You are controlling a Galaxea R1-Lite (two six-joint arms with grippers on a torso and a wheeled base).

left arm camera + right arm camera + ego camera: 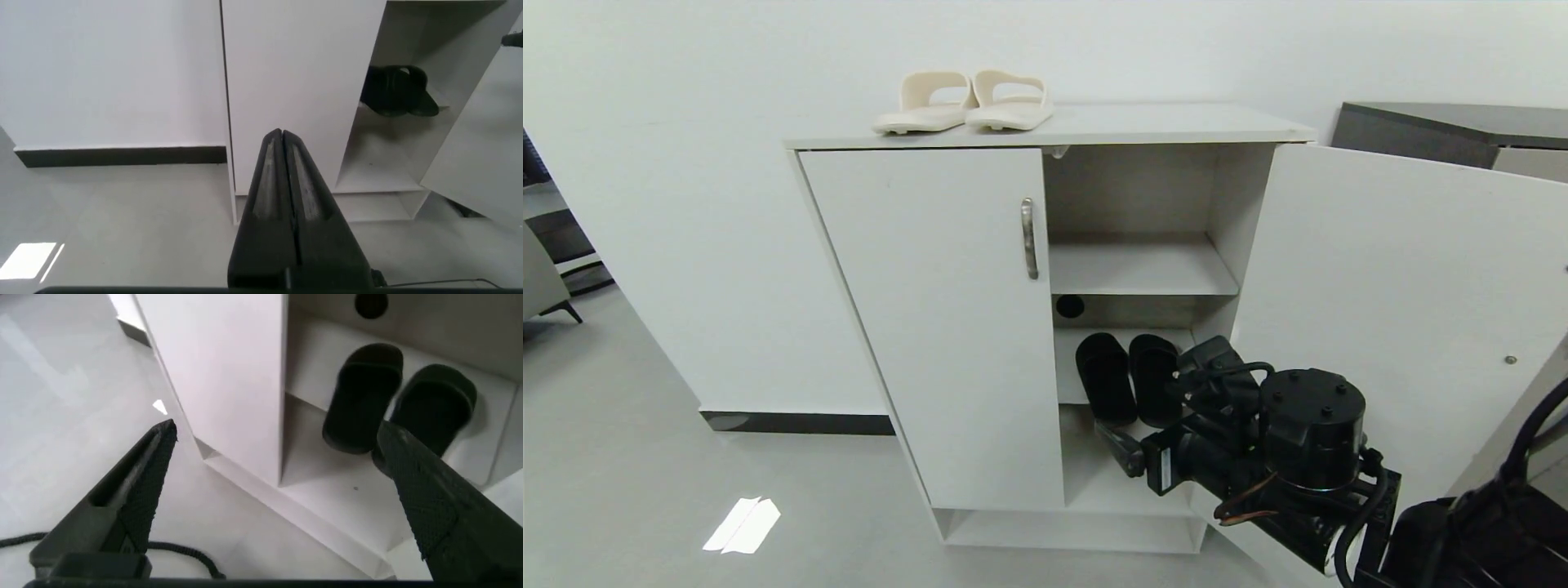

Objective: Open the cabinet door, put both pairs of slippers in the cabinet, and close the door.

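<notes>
A white cabinet (1176, 122) stands against the wall, its left door (931, 327) closed and its right door (1405, 302) swung open. A beige pair of slippers (964, 102) lies on the cabinet's top, toward its left end. A black pair of slippers (1127, 377) (396, 396) (400, 90) rests on the middle shelf behind the open side. My right gripper (1145, 404) (276, 431) hangs open just in front of the black pair, holding nothing. My left gripper (282, 143) is shut and empty, low above the floor and facing the closed door.
The upper shelf (1135, 269) and bottom shelf (1094, 482) are bare. A metal handle (1029, 238) runs down the closed door's edge. A grey counter (1454, 122) stands behind the open door. A chair (539, 278) sits at far left on the grey floor.
</notes>
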